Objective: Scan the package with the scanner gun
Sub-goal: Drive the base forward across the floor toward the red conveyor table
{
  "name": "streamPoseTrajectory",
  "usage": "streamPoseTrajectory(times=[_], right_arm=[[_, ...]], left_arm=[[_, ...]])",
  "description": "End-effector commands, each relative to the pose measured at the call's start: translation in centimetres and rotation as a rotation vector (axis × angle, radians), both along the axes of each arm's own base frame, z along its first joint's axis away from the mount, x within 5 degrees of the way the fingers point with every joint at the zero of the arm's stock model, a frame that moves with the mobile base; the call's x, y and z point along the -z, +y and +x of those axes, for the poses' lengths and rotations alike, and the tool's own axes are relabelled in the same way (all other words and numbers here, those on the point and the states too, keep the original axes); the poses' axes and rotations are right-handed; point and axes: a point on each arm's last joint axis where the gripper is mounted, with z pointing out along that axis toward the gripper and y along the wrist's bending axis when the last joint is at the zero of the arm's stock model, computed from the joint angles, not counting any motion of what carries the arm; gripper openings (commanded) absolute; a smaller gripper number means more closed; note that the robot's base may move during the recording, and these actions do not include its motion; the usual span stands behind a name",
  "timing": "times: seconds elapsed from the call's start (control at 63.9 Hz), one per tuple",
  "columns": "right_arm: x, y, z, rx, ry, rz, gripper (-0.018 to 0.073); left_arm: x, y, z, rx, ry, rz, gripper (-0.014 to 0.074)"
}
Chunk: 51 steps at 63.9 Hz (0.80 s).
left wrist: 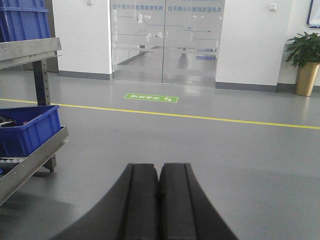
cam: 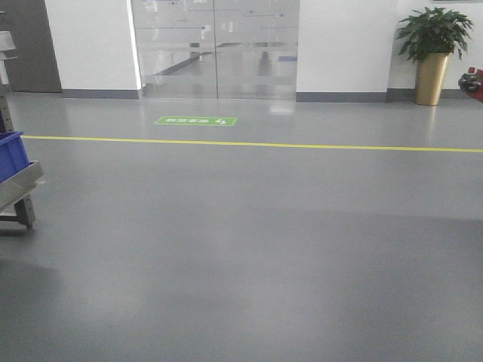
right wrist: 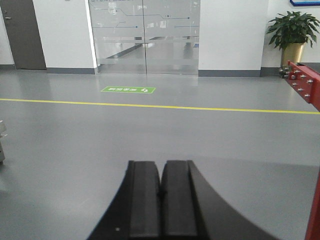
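The package and the scanner gun are out of view in every frame. My left gripper (left wrist: 159,166) sits at the bottom of the left wrist view, its two black fingers pressed together with nothing between them, pointing out over grey floor. My right gripper (right wrist: 162,163) looks the same in the right wrist view: shut, empty, aimed level across the floor toward the glass doors (right wrist: 144,37). Neither gripper shows in the front view.
A metal rack (left wrist: 35,160) with a blue bin (left wrist: 27,127) stands at the left, also seen as the rack (cam: 19,188) in the front view. A red metal frame (right wrist: 305,82) is at the right. A yellow floor line (cam: 249,143), a green floor sign (cam: 195,121) and a potted plant (cam: 432,53) lie ahead.
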Motion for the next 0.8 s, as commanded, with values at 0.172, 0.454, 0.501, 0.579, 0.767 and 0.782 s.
streamPoseTrajectory(times=[0.172, 0.454, 0.501, 0.579, 0.767, 0.782], right_arm=[[-0.21, -0.04, -0.04, 0.006, -0.02, -0.009, -0.0151], [-0.21, -0.04, -0.04, 0.006, -0.02, -0.009, -0.0151], [-0.21, -0.04, -0.04, 0.006, -0.02, -0.009, -0.0151], [-0.21, -0.04, -0.04, 0.006, -0.02, -0.009, -0.0151], [-0.21, -0.04, -0.04, 0.006, -0.02, -0.009, -0.0151], [-0.21, -0.04, -0.04, 0.006, -0.02, -0.009, -0.0151]], left_arm=[[-0.28, -0.03, -0.07, 0.005, -0.026, -0.006, -0.0111], [-0.28, -0.03, -0.07, 0.005, -0.026, -0.006, -0.0111], [-0.28, -0.03, -0.07, 0.005, -0.026, -0.006, -0.0111], [-0.28, -0.03, -0.07, 0.005, -0.026, -0.006, -0.0111], [-0.28, -0.03, -0.07, 0.005, -0.026, -0.006, -0.0111], [-0.28, -0.03, -0.07, 0.005, -0.026, -0.006, -0.0111]])
